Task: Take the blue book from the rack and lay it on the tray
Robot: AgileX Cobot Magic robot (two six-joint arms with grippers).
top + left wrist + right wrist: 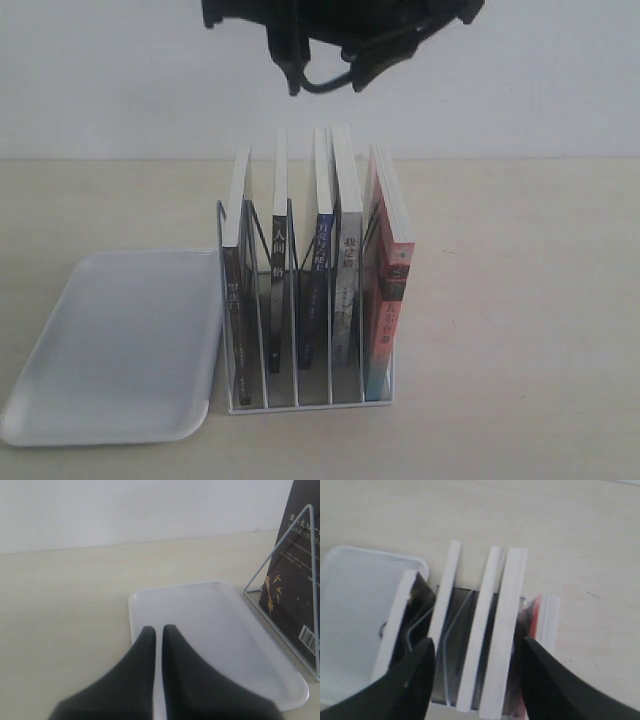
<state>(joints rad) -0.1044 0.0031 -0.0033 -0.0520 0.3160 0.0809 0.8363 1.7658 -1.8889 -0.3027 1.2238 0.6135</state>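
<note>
The white wire rack [300, 400] stands mid-table with several upright books. The blue book [318, 265] is third from the left, spine facing the exterior camera; from above its white page edge [481, 625] shows. My right gripper [477, 641] hangs open above the book tops, with its fingers straddling the three middle books and touching none. The right arm [340, 20] shows dark at the top of the exterior view. The white tray [110, 350] lies flat and bare left of the rack. My left gripper [158, 629] is shut on nothing, above the tray's [215, 625] edge.
Black-spined books [278, 270] fill the first two slots, and a red-orange book [388, 290] stands in the rightmost slot. A black-covered book [292, 580] leans behind the rack's end wire [280, 545]. A pale wall stands behind the light wooden table [520, 300].
</note>
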